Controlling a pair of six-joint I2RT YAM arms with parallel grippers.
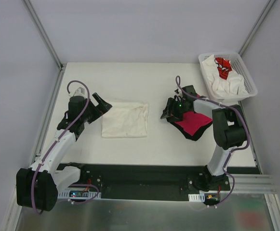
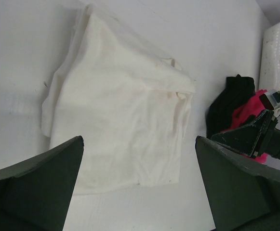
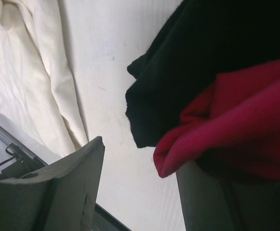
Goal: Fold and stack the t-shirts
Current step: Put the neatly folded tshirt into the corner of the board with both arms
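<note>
A folded cream-white t-shirt (image 1: 125, 119) lies flat left of the table's middle; it also fills the left wrist view (image 2: 120, 96). My left gripper (image 1: 103, 103) is open and empty at its far left corner, jaws wide apart (image 2: 139, 140). A magenta-pink t-shirt (image 1: 193, 122) lies on a black t-shirt (image 1: 174, 109) at the right. My right gripper (image 1: 170, 111) is open at this pile's left edge. In the right wrist view (image 3: 140, 154) the magenta cloth (image 3: 236, 125) drapes over the right finger and the black cloth (image 3: 188, 67) lies beyond.
A white lattice basket (image 1: 248, 72) stands at the back right corner. It holds crumpled white shirts (image 1: 226, 85) and one with red print (image 1: 222, 66). The right arm's body stands over the pile's right side.
</note>
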